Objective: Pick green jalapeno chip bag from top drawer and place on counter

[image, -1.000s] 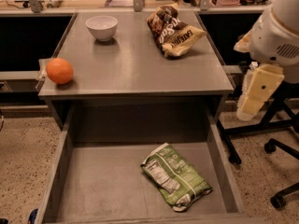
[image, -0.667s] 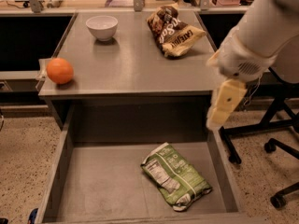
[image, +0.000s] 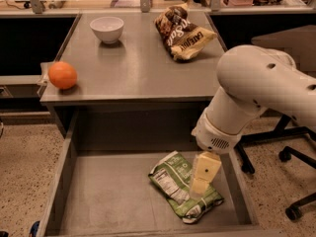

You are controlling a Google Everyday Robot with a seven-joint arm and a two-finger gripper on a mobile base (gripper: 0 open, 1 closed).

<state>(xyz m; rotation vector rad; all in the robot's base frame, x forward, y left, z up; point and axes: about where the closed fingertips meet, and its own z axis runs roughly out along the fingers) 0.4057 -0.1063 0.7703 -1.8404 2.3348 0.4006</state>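
Camera view notes, large to small. Grey desk [image: 138, 78] fills upper half. Top drawer [image: 108, 196] pulled out below desk front edge. White robot arm [image: 261, 88] reaches in from right, over drawer's right part. Brown-and-yellow snack bag [image: 182, 31] at desk back right; its lettering not legible. Green jalapeno chip bag [image: 170, 179] lies flat on drawer floor, right of centre, white nutrition-label panel up, print unreadable. White bowl [image: 106, 28] at desk back left. Orange [image: 62, 75] at desk left edge. Cream pincer [image: 201, 181] points down over green bag; open or closed, cannot tell.
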